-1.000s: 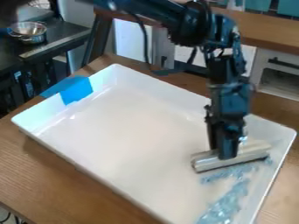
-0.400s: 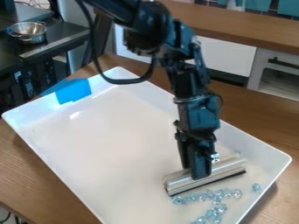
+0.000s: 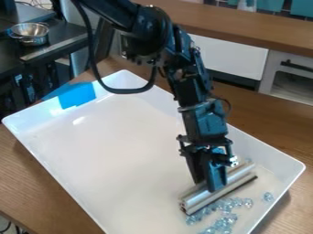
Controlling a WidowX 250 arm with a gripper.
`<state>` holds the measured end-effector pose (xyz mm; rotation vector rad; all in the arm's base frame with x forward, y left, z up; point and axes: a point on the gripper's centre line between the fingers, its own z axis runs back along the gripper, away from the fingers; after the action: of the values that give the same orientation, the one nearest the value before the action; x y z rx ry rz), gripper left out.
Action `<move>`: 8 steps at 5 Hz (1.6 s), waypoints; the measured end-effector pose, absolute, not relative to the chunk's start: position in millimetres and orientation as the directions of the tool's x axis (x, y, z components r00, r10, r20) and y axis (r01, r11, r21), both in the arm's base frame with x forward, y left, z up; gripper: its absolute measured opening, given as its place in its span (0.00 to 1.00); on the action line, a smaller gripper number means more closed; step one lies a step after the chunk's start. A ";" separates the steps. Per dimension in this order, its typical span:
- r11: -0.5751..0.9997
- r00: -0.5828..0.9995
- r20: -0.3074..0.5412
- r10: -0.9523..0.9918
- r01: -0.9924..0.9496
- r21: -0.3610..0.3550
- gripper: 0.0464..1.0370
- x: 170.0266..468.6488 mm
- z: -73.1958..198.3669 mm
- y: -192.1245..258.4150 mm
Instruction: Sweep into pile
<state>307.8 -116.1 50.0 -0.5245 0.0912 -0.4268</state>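
The squeegee, low in the tray, looks stiff and light — best held mid-handle, where the gripper has its fingers pinched on it. Just beside its blade, the beads look hard, slippery, apt to roll. Beyond: metal pot at left, blue tape, white tray on a wooden table — pale cabinet at right.

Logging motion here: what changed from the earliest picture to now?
The gripper and the metal bar it holds moved toward the picture's bottom left; the white tray turned slightly clockwise. The grip on the bar and the silver pot stayed as they were.
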 end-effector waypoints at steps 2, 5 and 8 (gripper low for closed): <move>0.797 0.940 0.048 -0.338 0.313 -0.517 0.28 333.1 65.5 -96.8; 0.829 0.962 0.058 -0.268 0.261 -0.494 0.28 384.5 57.2 -93.6; 0.817 0.980 0.076 -0.183 0.195 -0.543 0.28 395.7 69.8 -84.3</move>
<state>395.7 -84.3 69.8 -0.5809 -0.0207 -0.2013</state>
